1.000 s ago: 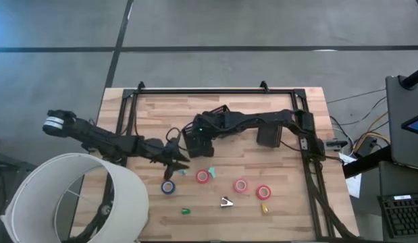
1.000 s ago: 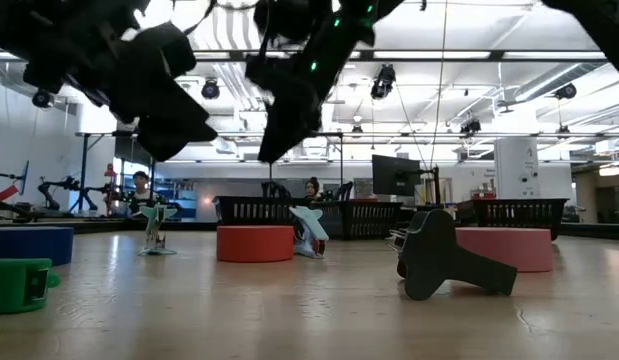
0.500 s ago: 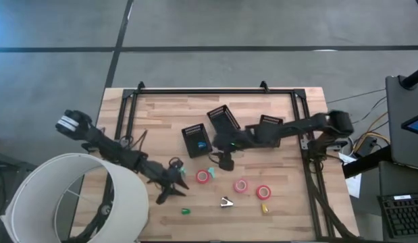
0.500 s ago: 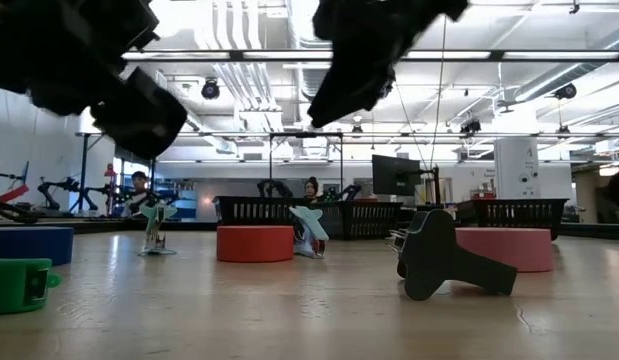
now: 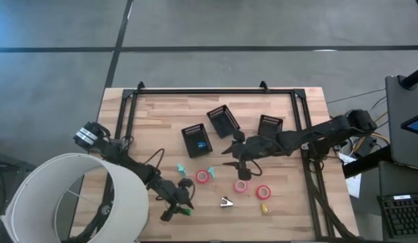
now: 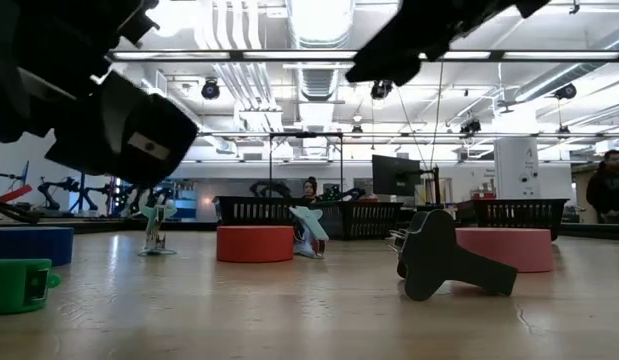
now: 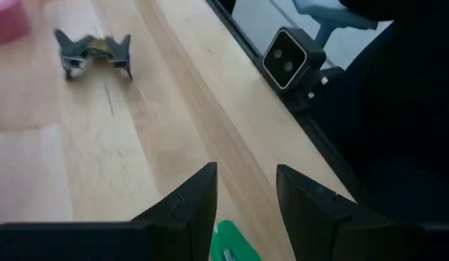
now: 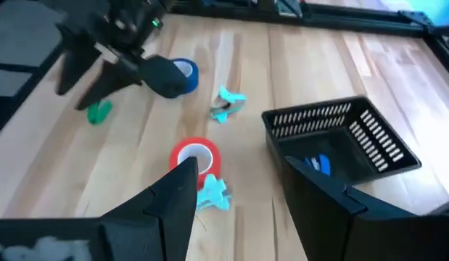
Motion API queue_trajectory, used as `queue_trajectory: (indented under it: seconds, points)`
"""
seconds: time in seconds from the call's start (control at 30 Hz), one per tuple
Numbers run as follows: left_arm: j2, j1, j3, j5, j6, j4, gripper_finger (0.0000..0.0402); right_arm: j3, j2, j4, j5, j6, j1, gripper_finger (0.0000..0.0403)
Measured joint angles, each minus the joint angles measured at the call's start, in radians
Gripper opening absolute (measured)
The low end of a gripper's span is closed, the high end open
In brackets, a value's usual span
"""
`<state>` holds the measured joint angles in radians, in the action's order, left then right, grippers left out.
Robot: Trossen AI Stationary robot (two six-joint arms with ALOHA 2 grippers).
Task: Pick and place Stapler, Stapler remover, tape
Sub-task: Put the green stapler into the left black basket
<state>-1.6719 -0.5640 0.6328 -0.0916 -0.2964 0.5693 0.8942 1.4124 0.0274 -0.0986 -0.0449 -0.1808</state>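
My left gripper is open near the table's near edge. A small green piece lies between its fingers, untouched. My right gripper is open and empty above the middle of the table, just far of the pink tape. Two red tapes lie flat on the wood. The blue tape lies beside my left arm. A dark stapler remover and two teal ones rest on the table. A blue item lies in the left mesh bin.
Two more black mesh bins stand at the table's far middle. A yellow piece lies near the front edge. A white lampshade overlaps the table's near left corner. A black frame runs round the table.
My left gripper has gone from beside the left bin toward the table's near edge, past the blue tape, to the green piece. My right gripper has gone from over the left bin toward the right and near edges, to a place by the pink tape, uncovering the bins.
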Motion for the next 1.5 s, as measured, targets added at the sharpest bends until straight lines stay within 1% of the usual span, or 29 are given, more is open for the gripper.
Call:
queue_trajectory:
  seconds: [0.1, 0.17, 0.33, 0.63, 0.97, 1.33, 1.5]
  points:
    - [-0.012, -0.001, 0.011, 0.006, -0.022, -0.039, 0.0145, -0.019, -0.024, -0.001, 0.000, 0.004, -0.005, 0.0194]
    - [-0.012, -0.001, 0.004, 0.032, -0.032, -0.076, 0.0145, -0.022, -0.031, -0.015, 0.000, 0.008, -0.005, 0.0194]
    - [-0.021, -0.006, 0.002, 0.066, -0.118, -0.077, 0.0145, -0.051, -0.052, -0.008, 0.002, 0.041, -0.005, 0.0194]
    - [-0.072, -0.039, 0.008, 0.098, -0.185, -0.079, 0.0145, -0.054, -0.056, -0.007, 0.002, 0.071, -0.005, 0.0194]
    - [-0.102, -0.053, 0.006, 0.148, -0.189, -0.087, 0.0144, -0.053, -0.053, -0.008, 0.002, 0.080, -0.004, 0.0194]
    - [-0.041, -0.052, 0.003, 0.155, -0.198, -0.201, 0.0144, -0.053, -0.051, -0.008, 0.002, 0.079, -0.004, 0.0194]
    - [-0.023, -0.058, 0.006, 0.159, -0.203, -0.284, 0.0144, -0.053, -0.051, -0.008, 0.002, 0.079, -0.004, 0.0194]
